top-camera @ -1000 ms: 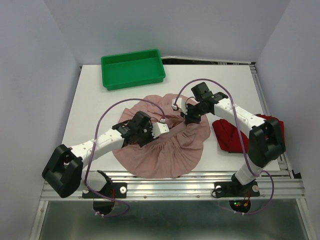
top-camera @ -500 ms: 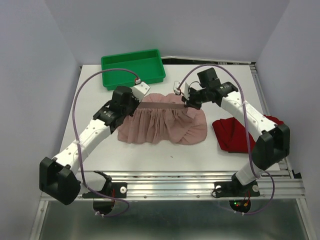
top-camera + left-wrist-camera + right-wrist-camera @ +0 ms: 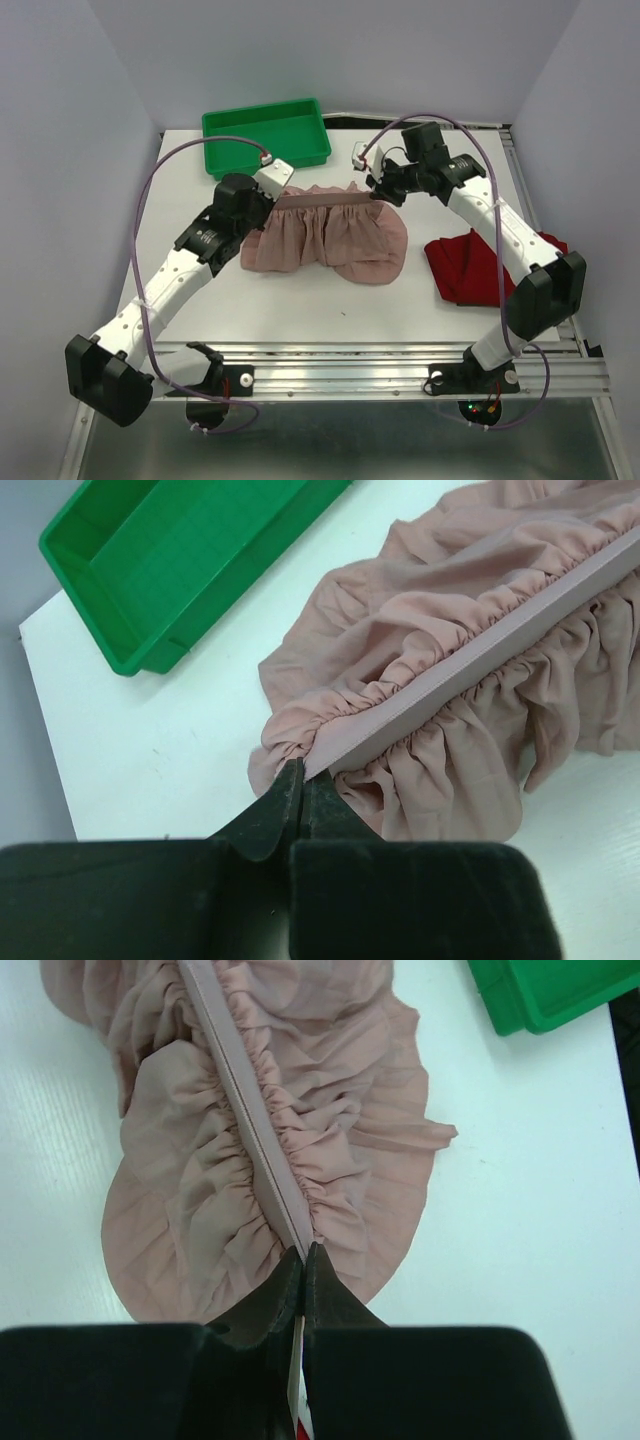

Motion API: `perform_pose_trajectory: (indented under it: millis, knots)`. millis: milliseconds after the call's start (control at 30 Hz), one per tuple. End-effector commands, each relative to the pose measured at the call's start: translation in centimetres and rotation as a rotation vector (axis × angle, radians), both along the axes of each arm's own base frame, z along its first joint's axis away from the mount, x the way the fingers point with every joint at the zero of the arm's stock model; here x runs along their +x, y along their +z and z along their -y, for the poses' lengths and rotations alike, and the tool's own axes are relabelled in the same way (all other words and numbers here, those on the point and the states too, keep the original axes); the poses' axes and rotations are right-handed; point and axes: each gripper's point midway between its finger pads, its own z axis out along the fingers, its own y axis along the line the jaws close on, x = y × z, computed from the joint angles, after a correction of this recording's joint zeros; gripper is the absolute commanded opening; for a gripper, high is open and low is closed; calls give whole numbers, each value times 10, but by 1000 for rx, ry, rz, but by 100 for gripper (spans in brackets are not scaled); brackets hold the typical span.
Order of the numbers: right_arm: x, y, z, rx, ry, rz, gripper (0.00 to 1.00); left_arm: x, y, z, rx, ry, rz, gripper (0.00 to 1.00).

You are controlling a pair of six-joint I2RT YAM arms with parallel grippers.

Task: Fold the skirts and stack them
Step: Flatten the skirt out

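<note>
Arms both reach fwd, L end effector (image 3: pixel 300 777) & R end effector (image 3: pixel 303 1256) clamped on pink skirt (image 3: pixel 330 235) waistband ends.

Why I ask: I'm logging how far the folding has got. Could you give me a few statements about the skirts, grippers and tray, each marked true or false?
1. The left gripper and the right gripper are both shut on the waistband of the pink skirt. True.
2. The red skirt lies in the tray. False: it lies on the table, well away from the tray.
3. The waistband runs straight between the two grippers. True.
4. The pink skirt is stacked on the red skirt. False: they lie apart, with bare table between them.
</note>
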Motion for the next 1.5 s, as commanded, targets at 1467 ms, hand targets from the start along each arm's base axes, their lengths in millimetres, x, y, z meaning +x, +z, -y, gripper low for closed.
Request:
perform_pose_trajectory:
  millis: [1467]
  knots:
    - [-121, -36, 19, 142, -153, -544, 1, -60, -19, 1, -33, -182, -200, 0]
